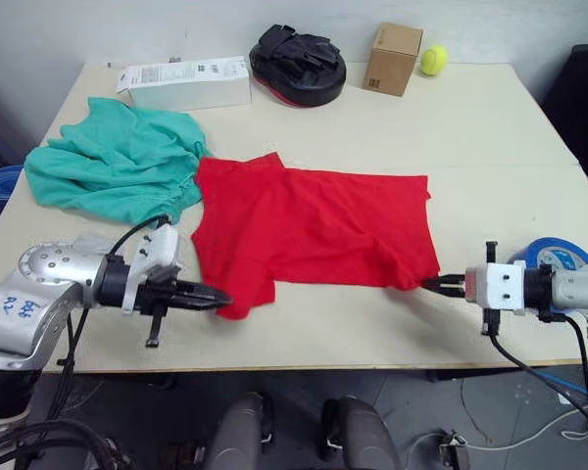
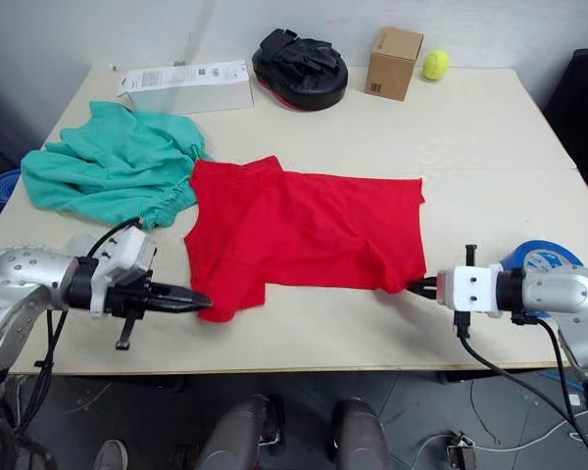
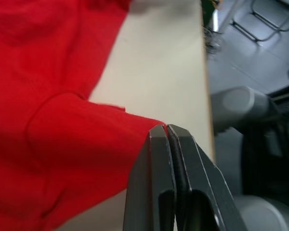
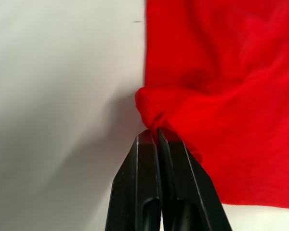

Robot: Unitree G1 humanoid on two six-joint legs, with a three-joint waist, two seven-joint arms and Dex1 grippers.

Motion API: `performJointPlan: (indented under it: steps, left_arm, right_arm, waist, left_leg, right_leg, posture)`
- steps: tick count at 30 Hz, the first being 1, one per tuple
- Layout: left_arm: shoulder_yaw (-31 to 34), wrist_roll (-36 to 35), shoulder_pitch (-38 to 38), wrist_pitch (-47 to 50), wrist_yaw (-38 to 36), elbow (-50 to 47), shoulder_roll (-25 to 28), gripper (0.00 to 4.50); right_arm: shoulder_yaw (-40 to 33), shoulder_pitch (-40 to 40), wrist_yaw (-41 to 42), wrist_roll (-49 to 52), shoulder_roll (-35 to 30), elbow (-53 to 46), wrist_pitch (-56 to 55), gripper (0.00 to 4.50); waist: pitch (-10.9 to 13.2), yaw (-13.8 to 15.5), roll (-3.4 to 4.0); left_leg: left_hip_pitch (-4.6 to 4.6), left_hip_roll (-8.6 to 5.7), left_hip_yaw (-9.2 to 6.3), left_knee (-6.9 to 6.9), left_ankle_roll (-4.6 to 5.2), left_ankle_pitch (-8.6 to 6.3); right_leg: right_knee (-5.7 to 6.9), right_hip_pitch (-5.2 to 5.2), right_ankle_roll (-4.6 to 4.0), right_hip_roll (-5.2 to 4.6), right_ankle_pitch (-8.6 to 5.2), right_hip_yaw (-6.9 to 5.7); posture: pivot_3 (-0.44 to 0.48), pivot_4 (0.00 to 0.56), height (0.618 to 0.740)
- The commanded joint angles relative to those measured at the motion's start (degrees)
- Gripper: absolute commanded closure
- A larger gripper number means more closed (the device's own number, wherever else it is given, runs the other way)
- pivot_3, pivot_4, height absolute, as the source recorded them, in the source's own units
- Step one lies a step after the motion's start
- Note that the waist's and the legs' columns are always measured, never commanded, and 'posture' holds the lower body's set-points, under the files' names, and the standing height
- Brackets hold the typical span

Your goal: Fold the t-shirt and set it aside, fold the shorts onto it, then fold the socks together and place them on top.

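Observation:
The red t-shirt [image 1: 314, 230] lies spread out in the middle of the table [image 1: 490, 137]. My left gripper [image 1: 222, 299] is at the shirt's near left corner, shut with the cloth edge pinched at its fingertips [image 3: 160, 137]. My right gripper [image 1: 434, 285] is at the near right corner, shut on a bunched fold of the shirt [image 4: 156, 120]. The teal shorts [image 1: 113, 162] lie crumpled at the back left, touching the shirt's left edge. The socks are out of view.
Along the table's far edge stand a white carton [image 1: 186, 83], a black padded mitt [image 1: 297, 64], a small cardboard box [image 1: 392, 59] and a yellow-green ball [image 1: 433, 61]. A blue tape roll [image 1: 554, 255] lies by my right wrist.

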Motion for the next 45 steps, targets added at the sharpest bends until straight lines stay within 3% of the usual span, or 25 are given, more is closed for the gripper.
performJointPlan:
  steps: [1, 5, 8, 9, 10, 11, 12, 13, 14, 15, 17, 18, 20, 22, 23, 24, 25, 26, 29, 32, 35, 39, 45]
  left_arm:
    - [2.62, -1.84, 5.04, -1.27, -4.64, -3.48, 3.64, 4.5]
    - [2.88, -1.6, 7.18, -2.24, -4.9, -3.06, 4.69, 4.5]
    - [2.04, -1.18, 6.67, -3.03, -4.54, -2.5, 4.27, 4.5]
    - [0.24, 1.12, 4.7, -5.45, -3.24, -0.88, 2.72, 4.5]
    - [-2.31, 6.14, 0.38, -10.99, 0.71, 3.12, -0.86, 4.5]
    - [-4.34, 14.37, -7.44, -20.97, 10.73, 10.88, -7.08, 4.5]
    - [-3.98, 22.71, -18.36, -31.17, 26.9, 20.8, -14.01, 4.5]
    - [-3.18, 28.36, -25.91, -38.52, 38.14, 28.27, -18.75, 4.5]
    - [1.56, 27.63, -38.03, -40.49, 47.6, 37.66, -21.55, 4.5]
    - [4.07, 28.37, -47.8, -43.97, 52.65, 44.61, -20.95, 4.5]
    - [5.75, 25.19, -59.36, -45.79, 48.76, 50.96, -18.87, 4.5]
    - [5.05, 24.58, -60.91, -46.88, 45.21, 51.78, -18.05, 4.5]
    - [4.63, 21.73, -60.56, -43.33, 38.63, 51.2, -17.4, 4.5]
    - [4.87, 17.44, -55.06, -36.36, 32.64, 46.28, -16.8, 4.5]
    - [4.83, 15.8, -52.12, -33.97, 30.28, 43.5, -16.51, 4.5]
    - [4.86, 14.77, -50.15, -32.24, 28.84, 41.41, -16.3, 4.5]
    - [4.53, 13.58, -47.54, -29.86, 26.83, 38.71, -15.8, 4.5]
    - [4.12, 11.37, -43.7, -27.09, 23.57, 34.48, -14.91, 4.5]
    - [2.29, 3.53, -30.56, -15.02, 12.6, 20.23, -9.51, 4.5]
    - [2.09, 0.35, -22.94, -8.97, 8.83, 12.19, -5.55, 4.5]
    - [1.89, -1.73, -18.12, -4.88, 7.71, 7.59, -3.63, 4.5]
    - [2.2, -4.72, -10.82, -0.88, 4.13, 1.72, -0.52, 4.5]
    - [2.69, -6.35, -3.79, 1.7, 3.08, -2.83, 1.39, 4.5]
  right_arm:
    - [-4.49, 5.78, 6.71, 6.48, -4.67, -5.94, 6.97, 4.48]
    - [-7.32, 9.27, 9.45, 8.39, -6.46, -8.95, 10.8, 4.48]
    - [-6.87, 7.44, 8.23, 5.92, -5.09, -7.98, 10.26, 4.48]
    - [-5.15, 3.53, 5.0, 2.73, -2.86, -5.96, 8.99, 4.48]
    - [-2.86, -2.75, -1.08, -3.03, 0.81, -2.32, 6.4, 4.48]
    - [-0.78, -11.43, -11.94, -11.9, 5.68, 3.23, 1.7, 4.48]
    - [0.04, -21.22, -30.57, -23.66, 10.52, 8.85, -2.98, 4.48]
    - [0.29, -27.63, -43.69, -31.87, 13.65, 13.11, -6.53, 4.48]
    - [-2.23, -35.35, -54.85, -35.6, 15.96, 15.4, -6.8, 4.48]
    - [-4.13, -40.85, -60.41, -37.46, 16.28, 15.7, -9.54, 4.48]
    - [-4.81, -46.2, -61.71, -37.55, 15.1, 14.28, -14.37, 4.48]
    - [-4.47, -46.55, -61.08, -37.25, 14.63, 13.98, -15.26, 4.48]
    - [-4.58, -45.31, -58.83, -34.91, 14.11, 13.51, -14.24, 4.48]
    - [-5.65, -42.56, -55.53, -31.66, 13.72, 12.78, -11.17, 4.48]
    - [-6.1, -41.52, -54.28, -30.4, 13.53, 12.59, -10.09, 4.48]
    - [-6.4, -40.84, -53.46, -29.53, 13.4, 12.35, -9.34, 4.48]
    - [-6.46, -40.28, -52.16, -28.37, 12.83, 12.59, -10.05, 4.48]
    - [-6.09, -39.25, -48.32, -25.33, 11.92, 12.74, -11.09, 4.48]
    - [-5.01, -32.87, -29.14, -11.17, 7.97, 11.24, -9.24, 4.48]
    - [-4.64, -24.36, -15.71, -3.75, 3.2, 7.99, -6.12, 4.48]
    - [-4.67, -15.14, -7.57, -1.3, -0.21, 4.83, -5.8, 4.48]
    - [-5.29, -4.92, -1.41, -2.19, -2.7, 4.32, -8.25, 4.48]
    - [-6.58, 0.53, 0.54, -4.28, -3.35, 7.96, -9.32, 4.48]
  waist:
    - [0.0, 0.22, 0.0]
    - [0.0, 0.22, 0.0]
    - [0.0, 0.23, 0.02]
    - [0.0, 0.17, 0.01]
    - [-0.01, 0.12, 0.01]
    - [-0.1, 0.12, 0.1]
    - [-0.09, 0.24, 0.26]
    - [0.04, 0.54, 0.23]
    - [0.21, 0.83, 0.01]
    - [0.45, 0.87, -0.38]
    - [0.46, 0.56, -0.66]
    - [0.36, 0.35, -0.67]
    - [0.0, -0.06, -0.55]
    - [-0.39, -0.14, -0.05]
    - [-0.59, -0.16, 0.32]
    - [-0.58, -0.18, 0.38]
    - [-0.53, -0.2, 0.4]
    - [-0.46, -0.31, 0.41]
    - [-0.35, -0.9, 0.37]
    - [-0.32, -0.74, 0.34]
    - [-0.25, 0.1, 0.48]
    - [-0.17, 0.11, 0.52]
    - [-0.19, -0.01, 0.55]
  left_leg:
    - [-0.04, 0.02, 0.0, -0.01, 0.01, -0.01]
    - [0.04, 0.04, -0.01, 0.05, 0.09, -0.08]
    - [0.19, 0.05, -0.01, 0.03, -0.14, -0.33]
    - [0.18, 0.05, -0.01, 0.02, -0.18, -0.36]
    - [0.23, 0.05, -0.01, 0.0, -0.22, -0.39]
    - [0.25, 0.06, 0.0, 0.02, -0.25, -0.4]
    - [0.4, 0.05, 0.02, 0.08, -0.32, -0.36]
    - [0.35, 0.04, 0.02, 0.17, -0.35, -0.26]
    - [0.03, 0.0, -0.02, 0.27, -0.42, 0.07]
    - [-1.11, 0.0, -0.09, 0.31, -0.46, 0.64]
    - [-3.29, -0.05, -0.1, 0.53, -0.21, 1.55]
    - [-3.56, -0.1, -0.06, 0.5, -0.23, 1.57]
    - [-3.36, -0.22, -0.09, -0.11, -0.31, 1.29]
    - [-1.55, -0.3, 0.07, -0.53, -0.06, 1.03]
    - [-0.56, -0.29, 0.15, -0.94, 0.56, 0.65]
    - [-0.17, -0.2, 0.14, -1.07, 0.45, 0.09]
    - [-0.17, -0.16, 0.15, -1.05, 0.2, -0.3]
    - [-0.74, -0.17, -0.02, -0.76, 0.14, -0.35]
    - [-1.85, -0.17, -0.23, -0.08, 0.25, -0.36]
    - [-1.81, -0.19, -0.41, 0.24, 0.56, -0.55]
    - [-1.44, -0.2, -0.37, 0.51, 0.79, -0.42]
    - [-0.57, -0.25, -0.28, 0.39, 0.78, -0.07]
    - [0.11, -0.19, 0.07, -0.16, 0.44, 0.29]
  right_leg:
    - [-0.07, -0.01, -0.01, 0.01, -0.01, -0.01]
    - [-0.19, 0.15, -0.01, 0.01, -0.01, 0.01]
    - [-0.4, 0.36, -0.15, 0.0, -0.08, 0.08]
    - [-0.42, 0.35, -0.16, 0.0, -0.09, 0.09]
    - [-0.43, 0.37, -0.16, 0.01, -0.09, 0.15]
    - [-0.42, 0.37, -0.16, 0.02, -0.09, 0.18]
    - [-0.52, 0.54, -0.15, 0.11, -0.08, 0.2]
    - [-0.47, 0.55, -0.14, 0.13, -0.04, 0.2]
    - [-0.25, 0.17, -0.18, 0.1, 0.16, 0.23]
    - [0.07, -1.06, -0.32, 0.07, 0.5, 0.23]
    - [1.29, -3.47, -0.27, 0.1, 0.93, 0.2]
    - [1.35, -3.82, -0.23, 0.13, 1.01, 0.09]
    - [1.53, -3.97, -0.2, 0.19, 1.03, -0.59]
    - [1.67, -2.31, -0.07, 0.17, 1.09, -1.1]
    - [1.53, -1.47, 0.0, 0.21, 1.05, -1.1]
    - [1.4, -1.05, 0.43, 0.26, 0.78, -1.0]
    - [1.36, -1.05, 0.67, 0.28, 0.47, -0.89]
    - [1.16, -1.25, 0.71, 0.24, 0.32, -0.85]
    - [0.57, -1.58, 0.71, 0.41, 0.32, -0.83]
    - [0.49, -1.14, 0.7, 0.43, 0.33, -0.69]
    - [-0.64, -0.09, 0.67, 0.27, 0.29, -0.65]
    - [-1.43, 0.95, 0.68, 0.05, 0.36, -0.36]
    - [-1.19, 0.84, 0.3, 0.06, 0.64, 0.39]
  posture:
    - [0.0, 0.15, 0.74]
    - [0.0, 0.15, 0.74]
    - [0.0, 0.15, 0.74]
    - [0.0, 0.15, 0.74]
    - [0.0, 0.15, 0.74]
    - [0.0, 0.15, 0.74]
    - [0.0, 0.15, 0.74]
    - [0.0, 0.15, 0.74]
    - [0.0, 0.15, 0.74]
    - [0.0, 0.15, 0.74]
    - [0.0, 0.15, 0.74]
    - [0.0, 0.15, 0.74]
    - [0.0, 0.15, 0.74]
    - [0.0, 0.15, 0.74]
    - [0.0, 0.15, 0.74]
    - [0.0, 0.15, 0.74]
    - [0.0, 0.15, 0.74]
    - [0.0, 0.15, 0.74]
    - [0.0, 0.15, 0.74]
    - [0.0, 0.15, 0.74]
    - [0.0, 0.15, 0.74]
    - [0.0, 0.15, 0.74]
    - [0.0, 0.15, 0.74]
